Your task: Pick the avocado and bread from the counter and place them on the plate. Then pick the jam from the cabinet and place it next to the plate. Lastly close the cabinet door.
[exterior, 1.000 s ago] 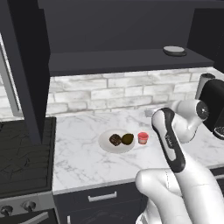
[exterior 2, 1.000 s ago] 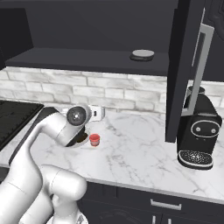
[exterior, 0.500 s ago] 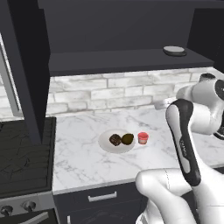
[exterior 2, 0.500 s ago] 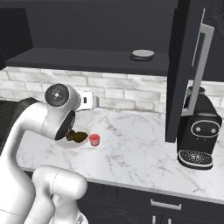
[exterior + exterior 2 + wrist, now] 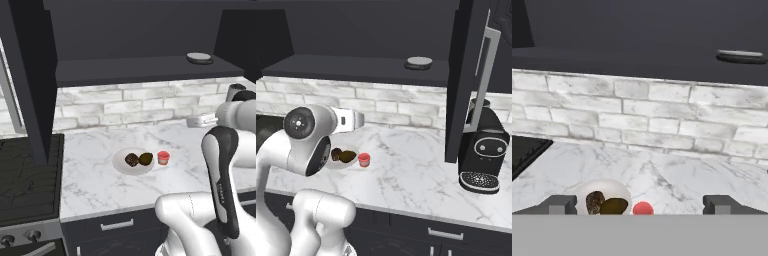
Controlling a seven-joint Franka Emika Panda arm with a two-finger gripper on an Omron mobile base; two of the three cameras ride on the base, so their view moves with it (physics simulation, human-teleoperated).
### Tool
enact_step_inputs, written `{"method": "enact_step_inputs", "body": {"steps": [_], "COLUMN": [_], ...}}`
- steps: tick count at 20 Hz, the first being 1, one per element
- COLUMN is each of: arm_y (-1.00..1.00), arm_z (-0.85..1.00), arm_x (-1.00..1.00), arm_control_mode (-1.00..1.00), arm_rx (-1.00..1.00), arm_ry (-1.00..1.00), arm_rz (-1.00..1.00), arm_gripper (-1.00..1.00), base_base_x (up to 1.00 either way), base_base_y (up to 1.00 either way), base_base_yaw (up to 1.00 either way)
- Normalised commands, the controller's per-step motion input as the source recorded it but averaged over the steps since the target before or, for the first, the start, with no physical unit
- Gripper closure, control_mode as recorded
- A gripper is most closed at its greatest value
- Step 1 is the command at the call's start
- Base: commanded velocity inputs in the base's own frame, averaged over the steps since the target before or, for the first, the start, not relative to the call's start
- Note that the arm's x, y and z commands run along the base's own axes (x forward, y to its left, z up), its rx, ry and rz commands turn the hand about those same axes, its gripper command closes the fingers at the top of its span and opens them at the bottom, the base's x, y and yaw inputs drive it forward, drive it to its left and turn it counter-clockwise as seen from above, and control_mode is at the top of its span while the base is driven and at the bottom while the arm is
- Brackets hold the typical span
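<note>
Two foods sit on the plate [image 5: 131, 167] with jam [image 5: 163, 157] at its three o'clock; wide-spread empty fingers [image 5: 639, 204] face the backsplash, the cabinet door [image 5: 460, 82] still open.

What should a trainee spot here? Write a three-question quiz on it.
1. True or false: the small red jam jar stands on the round white plate.
2. What lies on the plate? A: the knobbly dark brown bread and the olive-green avocado. B: a grey disc. C: nothing.
3. Fill in: the dark charcoal cabinet door stands ___.
Key: 1 false, it stands beside the plate on the white marble counter; 2 A; 3 open.
</note>
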Motion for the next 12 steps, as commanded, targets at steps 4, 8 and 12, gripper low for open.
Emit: {"method": "enact_step_inputs", "body": {"steps": [4, 8, 12], "arm_y": [0.02, 0.13, 0.16], "arm_z": [0.06, 0.01, 0.1], "arm_x": [-0.01, 0.0, -0.37], "arm_control_mode": [-1.0, -1.0, -1.0], "arm_rx": [0.01, -0.02, 0.0], "arm_ry": [0.03, 0.1, 0.18], "arm_rz": [-0.12, -0.07, -0.15], "arm_gripper": [-1.0, -1.0, -1.0], "base_base_x": [0.0, 0.0, 0.0], "base_base_y": [0.0, 0.0, 0.0], "base_base_yaw": [0.0, 0.0, 0.0]}}
